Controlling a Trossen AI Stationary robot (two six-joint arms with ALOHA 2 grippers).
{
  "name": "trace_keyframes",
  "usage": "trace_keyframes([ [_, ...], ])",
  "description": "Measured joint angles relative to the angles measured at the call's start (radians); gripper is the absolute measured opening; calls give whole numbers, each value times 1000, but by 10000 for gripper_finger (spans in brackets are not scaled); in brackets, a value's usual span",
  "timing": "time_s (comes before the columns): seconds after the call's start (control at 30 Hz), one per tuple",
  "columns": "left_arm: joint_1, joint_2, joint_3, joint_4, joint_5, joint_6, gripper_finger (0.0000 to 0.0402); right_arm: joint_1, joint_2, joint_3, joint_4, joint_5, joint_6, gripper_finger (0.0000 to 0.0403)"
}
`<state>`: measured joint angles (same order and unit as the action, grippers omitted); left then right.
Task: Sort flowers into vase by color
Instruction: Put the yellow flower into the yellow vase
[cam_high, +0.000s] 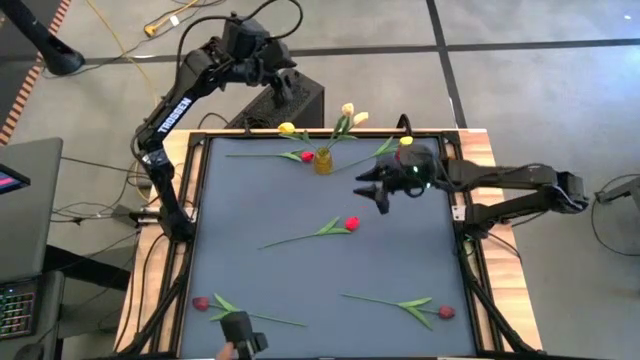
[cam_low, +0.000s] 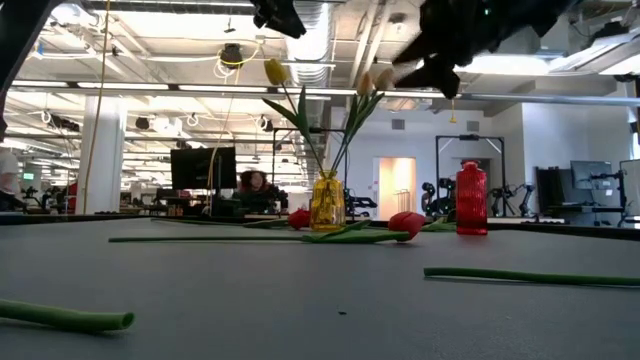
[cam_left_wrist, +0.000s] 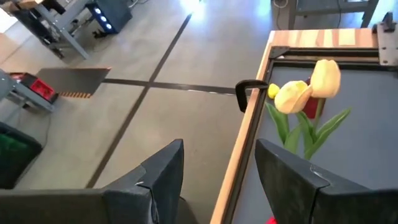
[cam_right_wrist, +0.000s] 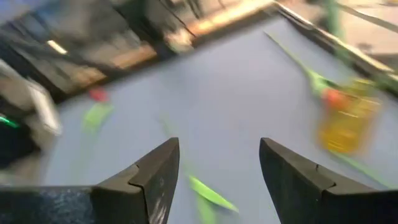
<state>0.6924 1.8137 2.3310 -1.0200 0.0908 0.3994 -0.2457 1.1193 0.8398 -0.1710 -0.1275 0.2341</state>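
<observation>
An amber glass vase (cam_high: 322, 160) (cam_low: 327, 203) stands near the table's far edge with two cream tulips (cam_high: 353, 114) (cam_left_wrist: 311, 87) and a yellow one in it. Loose flowers lie flat on the grey mat: a red one (cam_high: 307, 156) left of the vase, a yellow one (cam_high: 406, 141) to its right, and red ones at the middle (cam_high: 351, 223), near left (cam_high: 200, 302) and near right (cam_high: 445, 312). My left gripper (cam_high: 285, 85) (cam_left_wrist: 217, 180) hangs open, high beyond the far edge. My right gripper (cam_high: 375, 190) (cam_right_wrist: 217, 180) hovers open, right of the vase.
A raised black frame (cam_high: 470, 150) rims the mat, with a black clamp (cam_left_wrist: 249, 93) on its far side. A small black device (cam_high: 240, 335) sits at the near edge. In the low view a red bottle (cam_low: 471, 198) stands on the mat. Bare mat lies between the loose flowers.
</observation>
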Motion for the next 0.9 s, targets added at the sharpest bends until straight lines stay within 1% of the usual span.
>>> trace_keyframes([
  [0.1,-6,-9,25,-36,2,-24,187,-98,1,54,-108,-5,-103,249],
  [0.27,-11,-51,8,-84,8,-57,187,-302,0,129,-242,-6,-128,249],
  [0.37,-13,-70,8,-99,9,-84,187,-396,16,133,-260,-6,-183,249],
  [0.5,-16,-98,8,-98,40,-110,187,-503,72,132,-257,-30,-206,249],
  [0.6,-24,-112,8,-98,44,-131,187,-555,130,132,-219,-31,-220,249],
  [0.67,-30,-120,8,-98,44,-137,187,-573,181,142,-210,-35,-258,249],
  [0.9,-44,-123,8,-108,45,-167,187,-598,402,296,-294,-79,-435,249],
])
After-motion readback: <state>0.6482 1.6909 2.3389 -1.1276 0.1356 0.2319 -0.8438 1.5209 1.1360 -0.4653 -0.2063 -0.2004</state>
